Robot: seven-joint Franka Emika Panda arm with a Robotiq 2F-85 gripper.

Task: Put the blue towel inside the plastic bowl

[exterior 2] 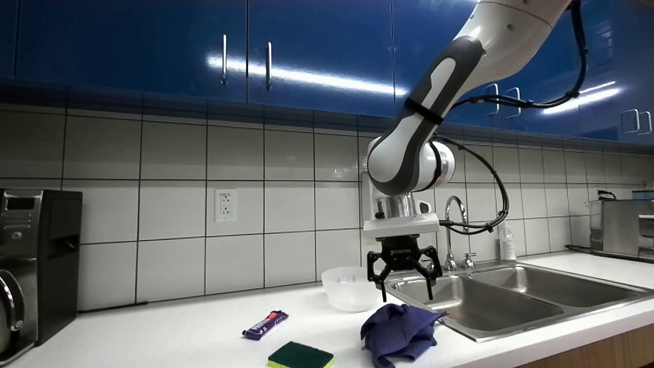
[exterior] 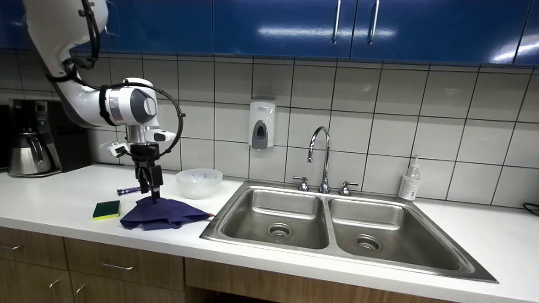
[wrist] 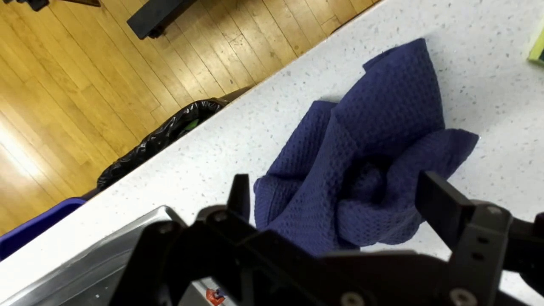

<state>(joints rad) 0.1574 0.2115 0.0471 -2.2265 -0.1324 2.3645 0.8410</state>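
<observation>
Claw (exterior 2: 407,299) apart over towel (exterior 2: 399,332), low and right of centre in an exterior view. I'd go straight down, pinch deep, lift clear above bowl (exterior 2: 346,290).

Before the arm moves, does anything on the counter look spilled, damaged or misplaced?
No spill or damage shows. Only a small red thing, near the towel by the sink, looks stray, perhaps litter; too unclear to name.

We see towel (wrist: 395,97) crumpled on counter (wrist: 212,165), our gripper (wrist: 334,193) spread over it. Sink (wrist: 119,243) lower left, sponge (wrist: 538,52) at right edge, floor (wrist: 114,68) upper left.
</observation>
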